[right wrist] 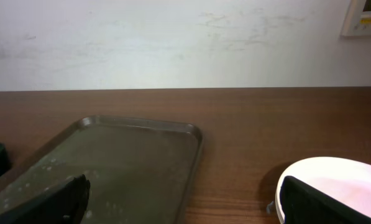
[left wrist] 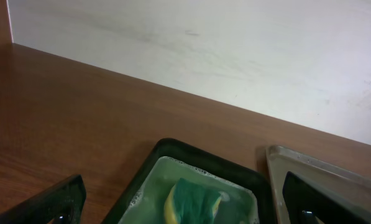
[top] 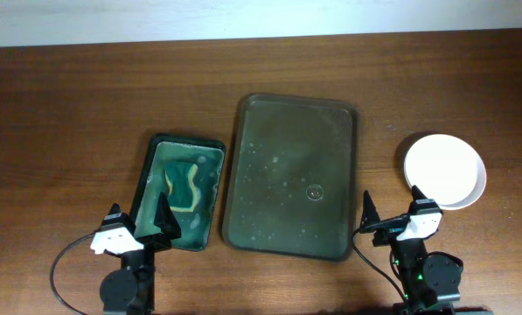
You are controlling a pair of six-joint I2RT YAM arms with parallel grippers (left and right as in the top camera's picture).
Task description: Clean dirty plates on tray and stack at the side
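Observation:
A grey metal tray (top: pixel 293 175) lies in the middle of the table, wet with droplets and bare of plates; it also shows in the right wrist view (right wrist: pixel 117 162). A white plate (top: pixel 445 170) sits on the wood to its right, also in the right wrist view (right wrist: pixel 340 186). A green and yellow sponge (top: pixel 183 185) lies in soapy water in a dark basin (top: pixel 152 156), also seen in the left wrist view (left wrist: pixel 191 202). My left gripper (top: pixel 142 229) is open and empty at the basin's near end. My right gripper (top: pixel 392 219) is open and empty between tray and plate.
The wooden table runs back to a pale wall (right wrist: pixel 173 43). The basin's rim (left wrist: pixel 173 146) and the tray's corner (left wrist: pixel 297 162) sit close together in the left wrist view.

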